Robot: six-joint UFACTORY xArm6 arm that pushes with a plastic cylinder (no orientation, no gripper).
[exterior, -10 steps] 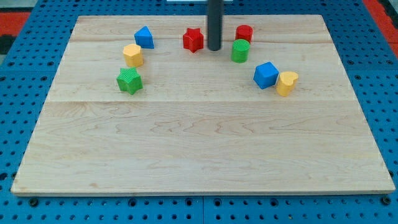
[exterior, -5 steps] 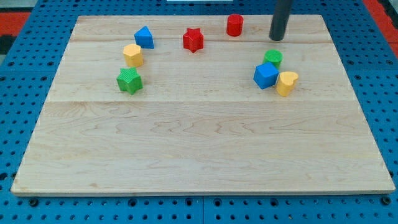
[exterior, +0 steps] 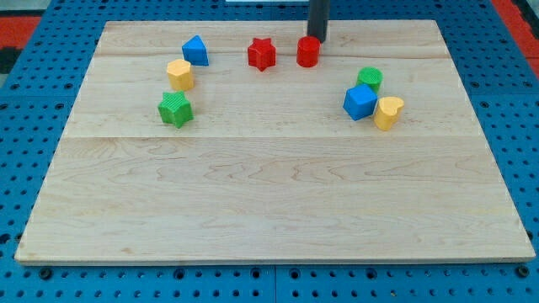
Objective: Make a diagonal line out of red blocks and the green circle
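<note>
My tip (exterior: 317, 39) is at the view's top, just behind the red cylinder-like block (exterior: 308, 52) and touching or almost touching it. The red star (exterior: 262, 54) lies to its left. The green circle (exterior: 369, 80) sits at the right, touching the blue cube (exterior: 360, 102), with the yellow heart-shaped block (exterior: 388, 112) beside that cube.
On the left of the wooden board (exterior: 269, 194) are a blue triangular block (exterior: 195, 50), a yellow block (exterior: 179, 74) and a green star-like block (exterior: 175, 109). A blue pegboard surrounds the board.
My tip moved from right of the red star out to the right, then back left behind the red cylinder. The green circle slid down-right against the blue cube. The red cylinder moved left and down.
</note>
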